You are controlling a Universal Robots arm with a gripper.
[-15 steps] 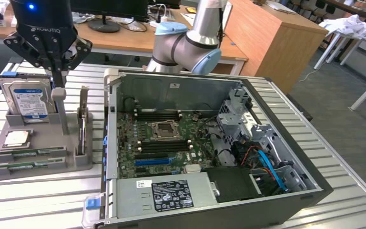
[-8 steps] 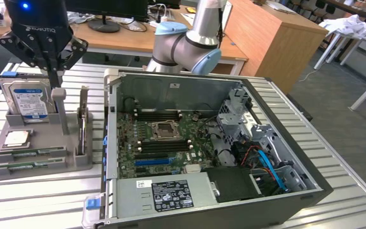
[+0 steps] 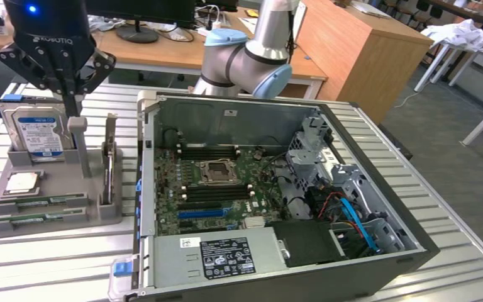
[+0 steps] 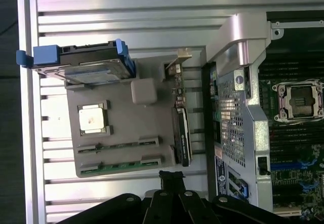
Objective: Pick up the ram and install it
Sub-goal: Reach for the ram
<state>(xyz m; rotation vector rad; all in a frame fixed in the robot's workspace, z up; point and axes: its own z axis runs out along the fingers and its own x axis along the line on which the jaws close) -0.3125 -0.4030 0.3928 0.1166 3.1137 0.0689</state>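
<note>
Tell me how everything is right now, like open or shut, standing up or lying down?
gripper, shut, holding nothing, above the grey holder.
ram sticks, both standing on edge in the holder's slots, not picked up.
hard drive, standing upright in the holder.
processor chip, lying flat on the holder.
computer case, side open, board showing.

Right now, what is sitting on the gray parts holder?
A hard drive standing upright, a square processor lying flat, two ram sticks set in slots, and a dark card on edge. The sticks' lower edges and the drive's base are hidden inside the holder.
</note>
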